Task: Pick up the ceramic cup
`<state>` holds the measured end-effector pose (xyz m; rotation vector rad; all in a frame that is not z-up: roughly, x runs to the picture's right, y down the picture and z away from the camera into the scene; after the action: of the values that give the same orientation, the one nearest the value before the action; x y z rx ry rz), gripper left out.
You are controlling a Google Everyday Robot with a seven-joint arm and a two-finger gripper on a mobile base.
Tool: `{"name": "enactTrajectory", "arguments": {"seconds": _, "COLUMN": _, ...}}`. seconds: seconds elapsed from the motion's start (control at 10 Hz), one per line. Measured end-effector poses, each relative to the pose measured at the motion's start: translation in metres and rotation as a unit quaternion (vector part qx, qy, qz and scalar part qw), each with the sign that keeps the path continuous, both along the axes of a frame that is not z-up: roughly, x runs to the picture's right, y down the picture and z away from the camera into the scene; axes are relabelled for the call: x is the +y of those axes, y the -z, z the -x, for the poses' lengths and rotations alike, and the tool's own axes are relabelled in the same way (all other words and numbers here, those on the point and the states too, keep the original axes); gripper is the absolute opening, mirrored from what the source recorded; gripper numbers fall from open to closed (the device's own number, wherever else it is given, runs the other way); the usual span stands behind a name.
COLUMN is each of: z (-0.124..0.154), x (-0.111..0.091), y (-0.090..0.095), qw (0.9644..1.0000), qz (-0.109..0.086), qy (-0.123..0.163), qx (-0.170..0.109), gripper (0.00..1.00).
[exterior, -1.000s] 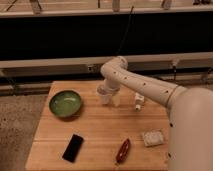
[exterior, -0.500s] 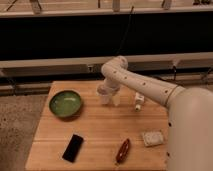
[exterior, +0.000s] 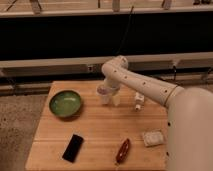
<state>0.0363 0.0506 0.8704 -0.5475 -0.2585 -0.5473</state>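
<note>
Where the wooden table comes nearest, a black phone lies flat at the left, a dark red oblong thing near the middle and a pale square packet to the right. Farther back, the green bowl sits by the left edge and a white tube lies toward the right. Between them, toward the table's far edge, the ceramic cup stands upright, and the gripper is down right at it, against its right side. How wide the gripper stands, or whether it grasps the cup, cannot be told. Behind, the white arm reaches in from the right.
</note>
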Motion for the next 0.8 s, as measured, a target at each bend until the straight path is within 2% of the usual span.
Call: {"name": "enactTrajectory", "arguments": {"seconds": 0.8, "z": -0.0009, "x": -0.0006, "y": -0.0023, "qw": 0.9999, "qz": 0.007, "qy": -0.003, "qx": -0.007, "gripper": 0.80}}
